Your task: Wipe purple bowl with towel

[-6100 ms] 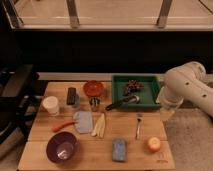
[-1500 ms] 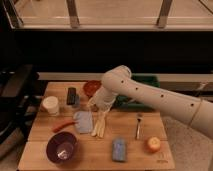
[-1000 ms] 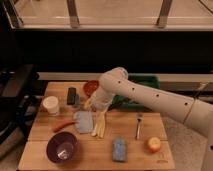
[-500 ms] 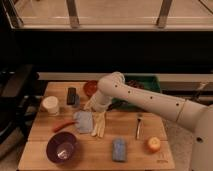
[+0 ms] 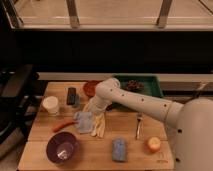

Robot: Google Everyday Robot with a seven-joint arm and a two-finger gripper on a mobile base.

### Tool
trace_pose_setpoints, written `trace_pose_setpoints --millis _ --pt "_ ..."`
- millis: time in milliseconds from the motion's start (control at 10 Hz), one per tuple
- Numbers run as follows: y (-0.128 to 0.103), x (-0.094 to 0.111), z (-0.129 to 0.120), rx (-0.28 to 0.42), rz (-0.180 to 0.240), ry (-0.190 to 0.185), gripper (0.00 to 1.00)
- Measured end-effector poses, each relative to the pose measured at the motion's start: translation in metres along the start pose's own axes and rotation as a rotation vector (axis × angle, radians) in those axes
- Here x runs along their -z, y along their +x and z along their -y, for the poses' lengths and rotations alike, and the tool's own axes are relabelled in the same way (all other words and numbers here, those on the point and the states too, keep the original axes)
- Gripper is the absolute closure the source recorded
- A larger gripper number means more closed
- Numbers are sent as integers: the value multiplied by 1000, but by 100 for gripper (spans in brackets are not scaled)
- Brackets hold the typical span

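Tool (image 5: 93, 110) now lower vs prev, right at towel (image 5: 83, 122).

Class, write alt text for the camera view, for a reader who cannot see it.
A white robot arm reaches across a wooden table, its claw at a pale blue towel near the centre. A purple bowl sits at the front left, apart from the towel.

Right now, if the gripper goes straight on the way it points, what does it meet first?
Probably the towel: the gripper points down-left just over it. The purple bowl sits farther along that line. Depth is unclear.
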Motion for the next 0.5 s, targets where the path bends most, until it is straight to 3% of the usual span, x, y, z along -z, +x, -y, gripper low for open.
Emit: trace_pose_setpoints --millis 200,400,500 --pt "2 -25 3 -22 28 -32 35" --pt "4 -30 4 -32 43 -41 36" --pt "4 -29 1 -29 41 -47 42"
